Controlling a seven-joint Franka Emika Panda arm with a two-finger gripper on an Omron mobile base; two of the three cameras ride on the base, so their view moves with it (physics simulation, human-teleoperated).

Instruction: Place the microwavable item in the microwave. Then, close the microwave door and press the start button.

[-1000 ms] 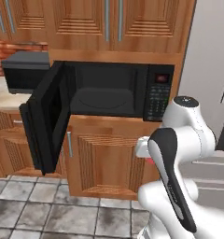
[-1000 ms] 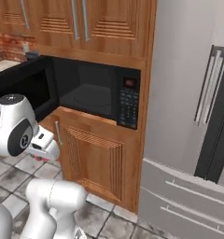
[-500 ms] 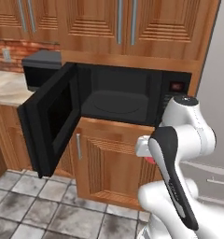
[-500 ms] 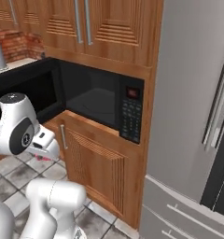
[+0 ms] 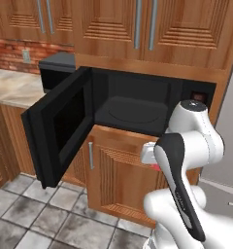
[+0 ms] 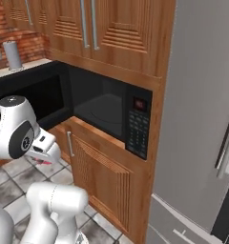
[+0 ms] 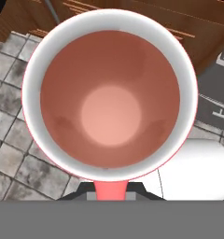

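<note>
- A simulated kitchen is shown, with wooden cabinets [image 5: 138, 29], a grey tiled floor [image 5: 36, 214] and a strip of red brick wall [image 5: 16, 53] above a pale stone worktop [image 5: 11, 87].
- A grey refrigerator [image 6: 202, 119] is seen at the right of the wooden housing in the right base view.
- The microwave [image 6: 111, 109] is set into the cabinetry, above and ahead of the jaws; its keypad panel [image 6: 138, 126] with a small red display is seen on its right side.
- The microwave door [image 5: 58, 131] is swung wide open to the left, and the dark cavity with its round turntable [image 5: 133, 114] is exposed.
- A plain black box appliance [image 5: 58, 68] is seen on the worktop behind the open door.
- A grey canister [image 6: 12, 55] is seen on the worktop far to the left in the right base view.
- The gripper [image 7: 111, 189] is held low in front of the lower cabinet door [image 5: 123, 180], below the level of the microwave cavity.
- The jaws are closed narrowly on the red cup [image 7: 109, 93], which is gripped by its handle.
- The cup is looked into from above in the hand view: a white rim and a reddish inside are seen, with floor tiles beyond it.
- A sliver of red is visible beside the hand in both base views.
</note>
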